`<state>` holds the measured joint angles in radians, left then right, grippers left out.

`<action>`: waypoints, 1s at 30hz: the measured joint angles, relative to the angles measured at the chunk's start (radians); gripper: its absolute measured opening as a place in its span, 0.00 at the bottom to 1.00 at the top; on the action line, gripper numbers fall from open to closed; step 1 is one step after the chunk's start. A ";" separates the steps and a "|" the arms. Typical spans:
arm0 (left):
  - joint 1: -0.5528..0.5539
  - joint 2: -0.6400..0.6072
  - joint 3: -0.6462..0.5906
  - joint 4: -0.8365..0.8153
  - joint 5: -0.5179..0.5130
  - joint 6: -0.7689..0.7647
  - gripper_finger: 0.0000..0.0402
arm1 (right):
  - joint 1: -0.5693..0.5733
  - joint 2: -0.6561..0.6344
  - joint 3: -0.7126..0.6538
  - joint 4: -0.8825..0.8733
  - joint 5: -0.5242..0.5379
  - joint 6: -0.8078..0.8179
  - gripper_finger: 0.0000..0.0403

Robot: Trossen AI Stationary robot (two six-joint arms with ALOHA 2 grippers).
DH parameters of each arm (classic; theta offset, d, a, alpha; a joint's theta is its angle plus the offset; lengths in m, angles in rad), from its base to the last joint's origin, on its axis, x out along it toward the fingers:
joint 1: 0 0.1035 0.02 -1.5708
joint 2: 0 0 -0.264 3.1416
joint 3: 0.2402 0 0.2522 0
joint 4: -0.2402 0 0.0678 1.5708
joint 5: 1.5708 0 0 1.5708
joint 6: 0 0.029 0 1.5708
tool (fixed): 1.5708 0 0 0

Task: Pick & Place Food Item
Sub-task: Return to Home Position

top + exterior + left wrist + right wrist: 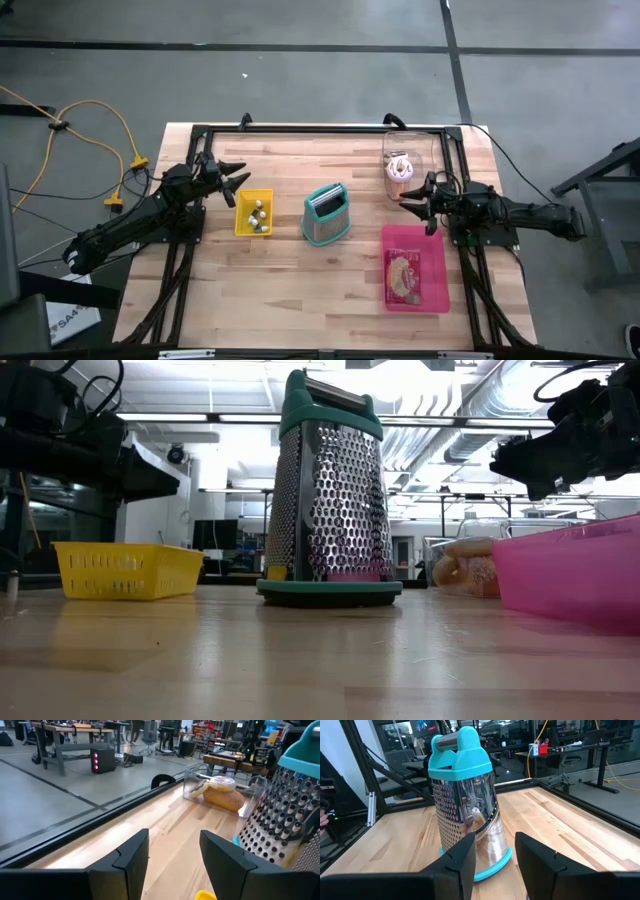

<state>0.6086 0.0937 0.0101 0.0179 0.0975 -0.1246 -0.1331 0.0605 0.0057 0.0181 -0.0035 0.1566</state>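
Observation:
A bread-like food item (222, 795) lies in a clear plastic container (405, 160) at the far right of the table. A pink tray (432, 250) near the right front holds a flat food packet (405, 275). A yellow basket (243, 212) at the left holds several small items. My left gripper (236, 181) hovers open just beyond the basket's far left corner, pointing level toward the table's right. My right gripper (412, 196) hovers open between the clear container and the pink tray, pointing level toward the grater (467, 800). Neither holds anything.
A steel box grater (326, 213) with a teal handle and base stands upright in the table's middle, between the two grippers. A black frame (320, 128) runs along the table's far edge and sides. Bare wood lies in front of the grater and basket.

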 joint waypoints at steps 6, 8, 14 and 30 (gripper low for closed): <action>0.000 0.000 0.000 0.000 0.000 0.000 0.43 | 0.000 0.000 0.000 0.000 0.000 0.000 0.31; 0.000 0.000 -0.001 0.000 0.000 0.000 0.43 | 0.000 0.000 0.000 0.000 0.000 0.000 0.31; 0.000 0.000 -0.001 0.000 0.000 0.000 0.43 | 0.000 0.000 0.000 0.000 0.000 0.000 0.31; 0.000 0.000 -0.001 0.000 -0.001 0.023 0.43 | 0.000 0.000 0.000 0.000 0.000 0.000 0.31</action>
<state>0.6086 0.0940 0.0090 0.0181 0.0963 -0.1020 -0.1333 0.0605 0.0059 0.0181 -0.0032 0.1566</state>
